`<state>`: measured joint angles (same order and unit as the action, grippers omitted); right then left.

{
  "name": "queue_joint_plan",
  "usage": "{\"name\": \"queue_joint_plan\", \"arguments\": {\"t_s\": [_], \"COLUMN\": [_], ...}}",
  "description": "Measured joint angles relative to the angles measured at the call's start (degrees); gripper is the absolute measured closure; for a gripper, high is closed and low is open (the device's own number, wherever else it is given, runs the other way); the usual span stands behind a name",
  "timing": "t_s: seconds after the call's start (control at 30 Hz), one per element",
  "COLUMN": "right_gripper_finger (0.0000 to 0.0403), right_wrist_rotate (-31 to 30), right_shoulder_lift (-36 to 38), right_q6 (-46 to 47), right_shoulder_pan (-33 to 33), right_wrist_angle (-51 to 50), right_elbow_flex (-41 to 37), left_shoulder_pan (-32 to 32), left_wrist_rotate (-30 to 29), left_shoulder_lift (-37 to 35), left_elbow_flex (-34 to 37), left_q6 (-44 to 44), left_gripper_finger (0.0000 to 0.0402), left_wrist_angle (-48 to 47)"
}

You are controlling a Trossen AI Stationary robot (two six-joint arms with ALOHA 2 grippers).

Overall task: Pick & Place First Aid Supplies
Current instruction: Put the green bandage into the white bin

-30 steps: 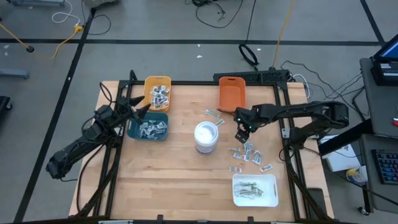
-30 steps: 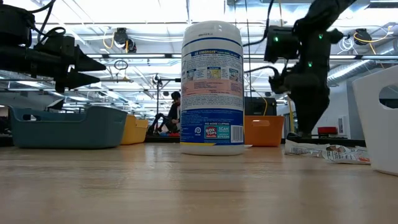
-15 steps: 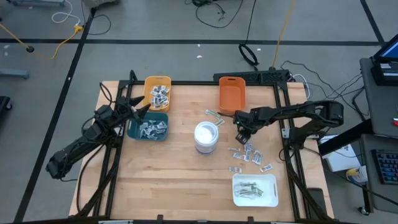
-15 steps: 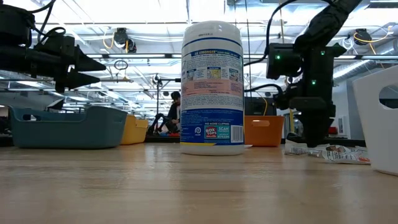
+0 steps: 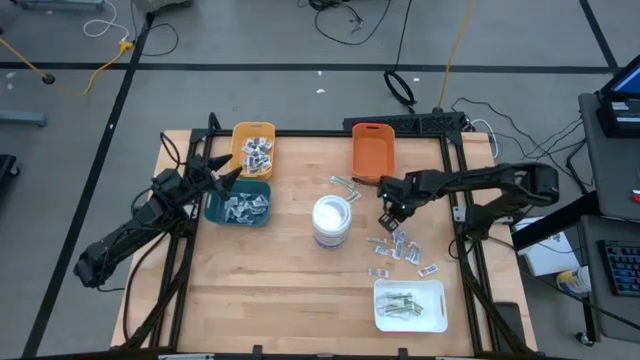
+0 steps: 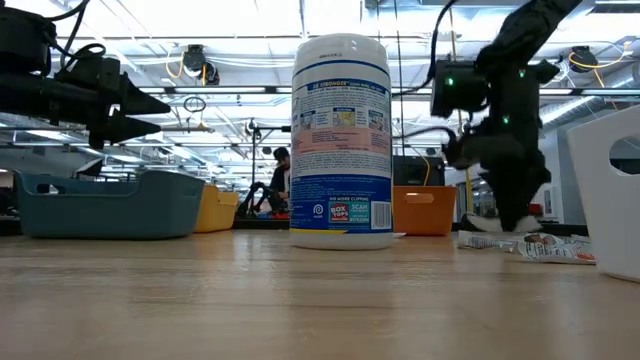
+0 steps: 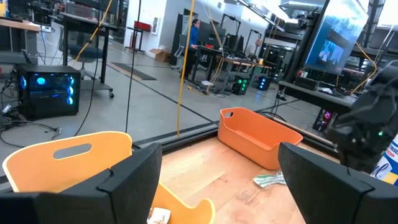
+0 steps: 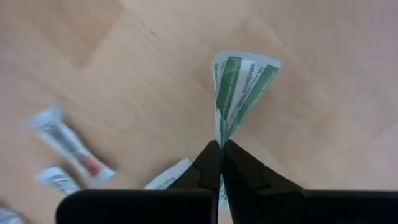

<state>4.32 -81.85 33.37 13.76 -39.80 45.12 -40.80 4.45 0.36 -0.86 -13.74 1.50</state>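
My right gripper [image 5: 388, 220] is down at the table right of the white wipes canister [image 5: 331, 220], shut on a white-and-green packet [image 8: 239, 87]. More first aid supplies [image 5: 400, 248] lie scattered flat on the wood just nearer than it, and two more [image 5: 345, 184] lie farther off. My left gripper [image 5: 232, 172] hangs open, holding nothing, over the yellow bin [image 5: 253, 148] and the teal bin [image 5: 239, 204], both holding packets. My right gripper pinches the white-and-green packet around its middle between its two fingertips [image 8: 211, 155], coming from above with the fingers pointing down. The packet is creased into a narrow fold at the pinch and fans out beyond it. Whether it is clear of the table, I cannot tell.
An orange bin [image 5: 372, 150] stands at the far edge behind my right gripper. A white tray [image 5: 410, 305] with thin strips sits near the front right. The tall wipes canister [image 6: 341, 140] stands mid-table, close to the left of the right arm.
My right gripper has gone down onto the scattered packets and shut, taking hold of the white-and-green packet, which is now creased between the fingertips. It has also shifted a little in the low view and shows blurred there.
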Motion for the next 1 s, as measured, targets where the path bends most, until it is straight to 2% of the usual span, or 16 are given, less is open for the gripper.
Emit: {"name": "queue_joint_plan", "arguments": {"t_s": [0.17, 0.53, 0.73, 0.83, 1.0], "right_gripper_finger": [0.0400, 0.0402, 0.0402, 0.0402, 0.0402], "right_wrist_rotate": [2.1, 1.9, 1.9, 1.7, 1.8], "right_shoulder_lift": [3.8, 8.1, 9.2, 9.2, 9.2], "right_q6": [-3.3, -10.1, -9.9, -7.8, -5.4], "right_shoulder_pan": [0.0, -0.4, -0.5, -2.9, -11.6], "right_wrist_angle": [-5.5, -21.2, -25.8, -27.4, -26.4], "right_elbow_flex": [2.1, 8.6, 10.9, 12.4, 14.5], "left_shoulder_pan": [0.0, 0.0, 0.0, 0.0, 0.0], "left_wrist_rotate": [0.0, 0.0, 0.0, 0.0, 0.0], "left_shoulder_lift": [0.0, 0.0, 0.0, 0.0, 0.0], "left_elbow_flex": [0.0, 0.0, 0.0, 0.0, 0.0], "left_q6": [0.0, 0.0, 0.0, 0.0, 0.0], "left_gripper_finger": [0.0071, 0.0085, 0.0076, 0.0071, 0.0071], "left_wrist_angle": [0.0, 0.0, 0.0, 0.0, 0.0]}}
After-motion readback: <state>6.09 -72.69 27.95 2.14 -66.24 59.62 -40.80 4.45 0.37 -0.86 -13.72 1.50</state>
